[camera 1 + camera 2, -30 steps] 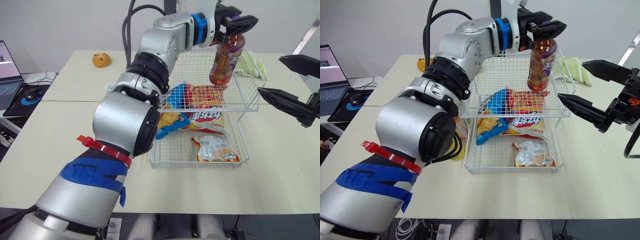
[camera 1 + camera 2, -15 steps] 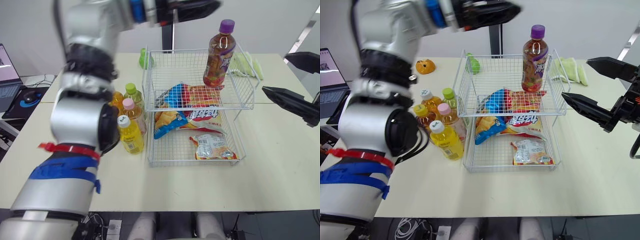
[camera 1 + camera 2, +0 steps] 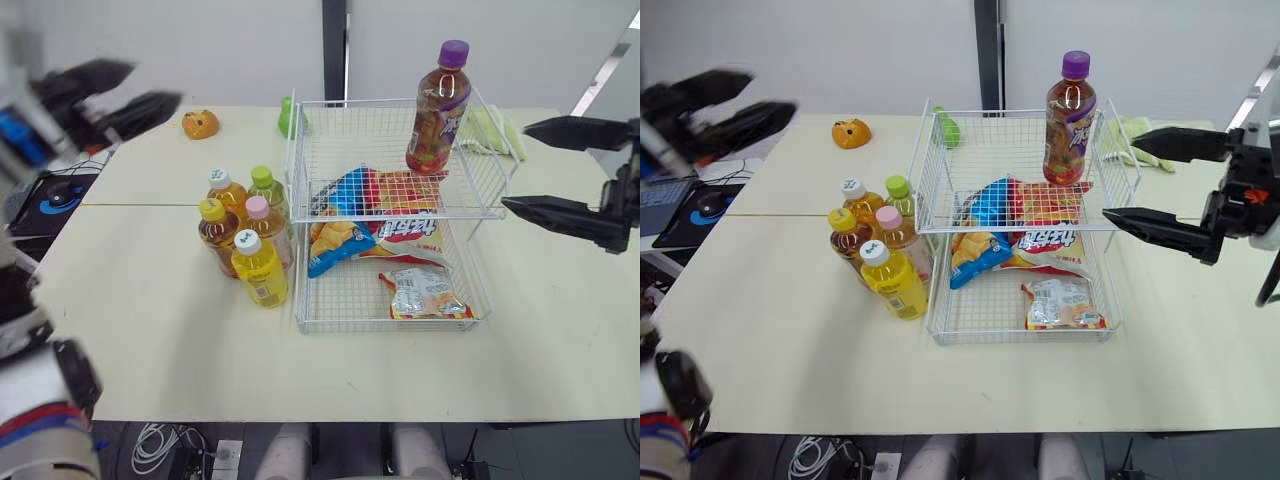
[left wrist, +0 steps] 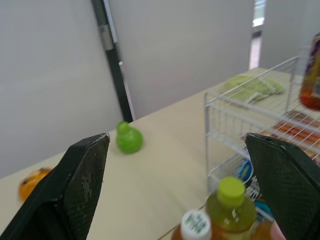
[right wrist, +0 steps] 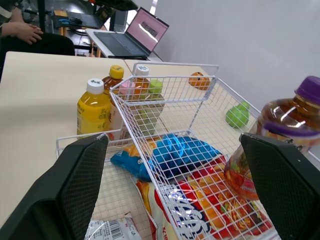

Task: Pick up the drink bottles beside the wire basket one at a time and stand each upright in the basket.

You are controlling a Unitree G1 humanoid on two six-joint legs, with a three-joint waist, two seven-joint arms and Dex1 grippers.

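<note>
Progress, by my count, is one of six: your purple-capped bottle (image 3: 437,105) stands upright in the upper tier of the wire basket (image 3: 480,216), while five bottles (image 3: 255,240) wait on the worktop (image 3: 150,300) just left of the basket. Snack bags (image 3: 385,190) lie in the lower tier. Your left pincer (image 3: 155,83) and right pincer (image 3: 515,165) both gape, empty.

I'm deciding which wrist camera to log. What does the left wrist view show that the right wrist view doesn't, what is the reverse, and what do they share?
The left wrist view adds the green cloth lying on the table beyond the wire basket, and a dark post against the wall. The right wrist view adds the laptop, a person's hand and the silver packet in the basket's lower tier. Both show the wire basket, the green-capped bottle beside it, the purple-capped bottle upright in the upper tier, the green toy and the orange toy.
</note>
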